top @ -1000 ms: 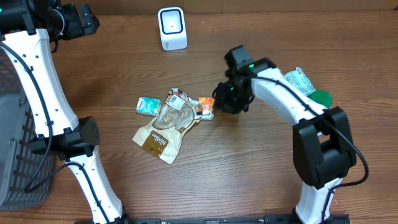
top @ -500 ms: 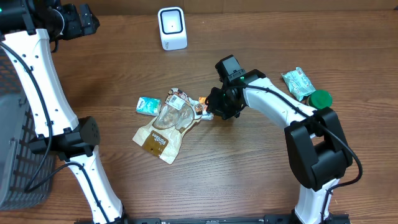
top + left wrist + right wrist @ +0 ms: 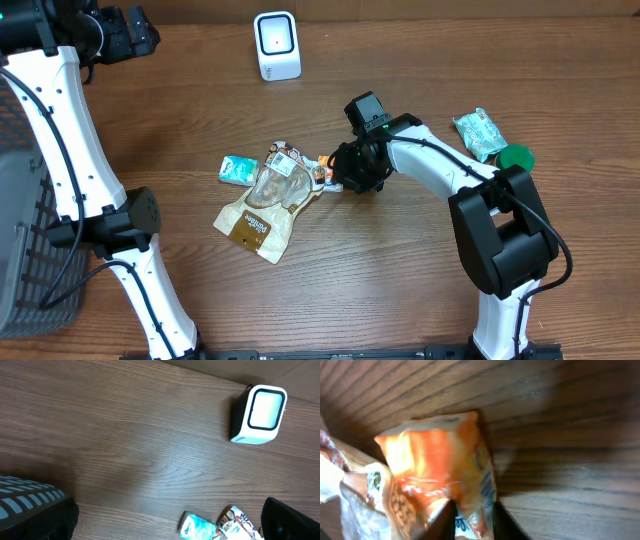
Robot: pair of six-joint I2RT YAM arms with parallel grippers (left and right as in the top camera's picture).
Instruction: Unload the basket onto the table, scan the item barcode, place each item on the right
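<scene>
A small orange snack packet (image 3: 330,164) lies at the right end of the pile in the middle of the table. My right gripper (image 3: 350,172) is down on it. In the right wrist view the two dark fingers (image 3: 446,521) are at the lower edge of the orange packet (image 3: 435,460), and the gripper (image 3: 472,522) is still closing on it. The white barcode scanner (image 3: 277,45) stands at the back of the table, also in the left wrist view as the scanner (image 3: 259,414). My left gripper (image 3: 128,35) hangs open and empty at the far left, high above the wood (image 3: 170,522).
A brown pouch (image 3: 258,215) with a clear window lies against the orange packet, with a teal tissue pack on the pouch's far side. A green-white packet (image 3: 478,133) and a green lid (image 3: 516,158) sit at the right. A dark basket (image 3: 25,250) stands at the left edge.
My right arm has come down onto the orange packet, and its jaws have narrowed onto the packet's edge. The left arm has stayed still.
</scene>
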